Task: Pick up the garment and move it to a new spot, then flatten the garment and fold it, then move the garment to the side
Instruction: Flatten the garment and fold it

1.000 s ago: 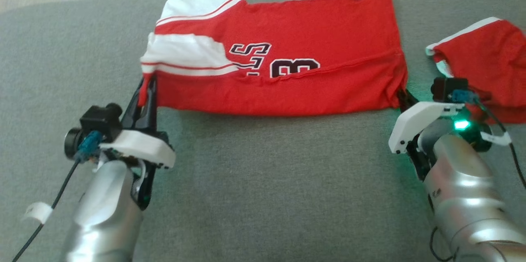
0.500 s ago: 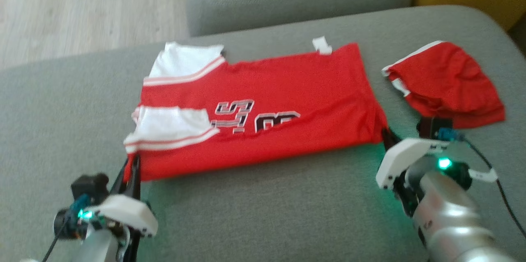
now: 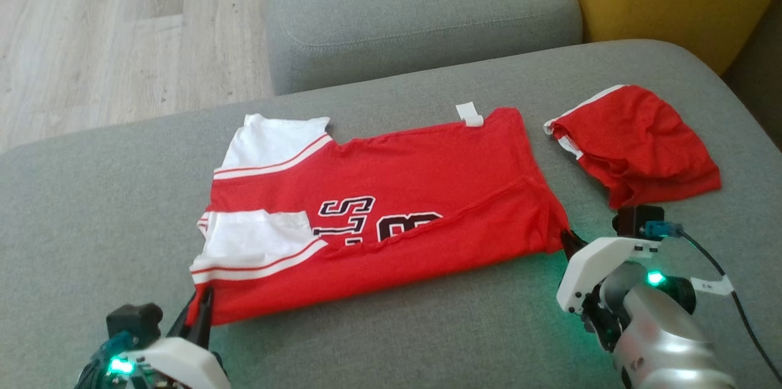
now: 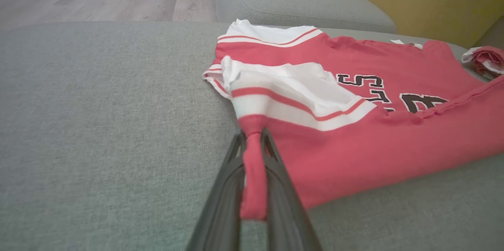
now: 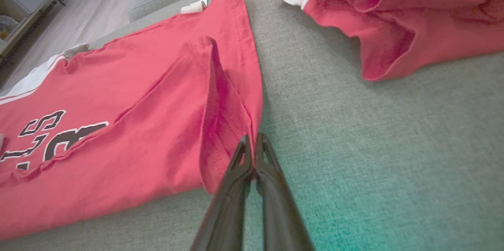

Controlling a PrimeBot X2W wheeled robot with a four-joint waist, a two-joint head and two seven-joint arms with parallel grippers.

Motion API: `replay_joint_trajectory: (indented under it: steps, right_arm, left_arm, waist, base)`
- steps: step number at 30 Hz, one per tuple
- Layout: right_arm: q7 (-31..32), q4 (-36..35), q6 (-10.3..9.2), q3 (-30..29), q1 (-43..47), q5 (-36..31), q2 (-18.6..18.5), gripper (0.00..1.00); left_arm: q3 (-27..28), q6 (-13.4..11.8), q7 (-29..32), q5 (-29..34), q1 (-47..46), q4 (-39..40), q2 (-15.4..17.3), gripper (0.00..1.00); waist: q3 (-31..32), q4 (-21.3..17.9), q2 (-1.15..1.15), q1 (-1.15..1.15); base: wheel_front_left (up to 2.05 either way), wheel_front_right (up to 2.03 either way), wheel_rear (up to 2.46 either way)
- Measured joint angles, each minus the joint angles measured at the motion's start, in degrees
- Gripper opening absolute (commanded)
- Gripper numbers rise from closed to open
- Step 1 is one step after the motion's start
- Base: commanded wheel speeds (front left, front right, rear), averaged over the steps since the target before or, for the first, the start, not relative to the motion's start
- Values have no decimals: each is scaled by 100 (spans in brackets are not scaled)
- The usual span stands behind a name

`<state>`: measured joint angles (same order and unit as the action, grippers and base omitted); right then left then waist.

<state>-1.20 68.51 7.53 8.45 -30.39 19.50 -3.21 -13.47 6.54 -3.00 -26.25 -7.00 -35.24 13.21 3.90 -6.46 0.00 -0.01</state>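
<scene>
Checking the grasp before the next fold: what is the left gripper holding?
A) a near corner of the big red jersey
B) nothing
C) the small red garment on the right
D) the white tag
A: in the left wrist view, a corner strip of the red jersey sits pinched between the shut fingers of the left gripper.

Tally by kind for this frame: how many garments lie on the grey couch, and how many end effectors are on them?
Garments: 2 (red jersey, small red garment)
End effectors: 2 (left end effector, right end effector, each pinching a jersey corner)
Total: 4
</scene>
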Motion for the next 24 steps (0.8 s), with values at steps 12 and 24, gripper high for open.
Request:
replay_joint_trajectory:
  steps: [12,24]
  right_arm:
    - [401,-817,0,-58,558,110,-107,0]
    - [-410,-2111,0,-555,877,-209,-119,100]
  left_arm:
    - [-115,-183,322,-58,422,694,73,0]
    - [-44,-512,-733,71,298,887,-64,100]
  waist:
    - [18,-11,0,1]
    - [-154,24,0,1]
  base:
    - [0,0,0]
    - [0,0,0]
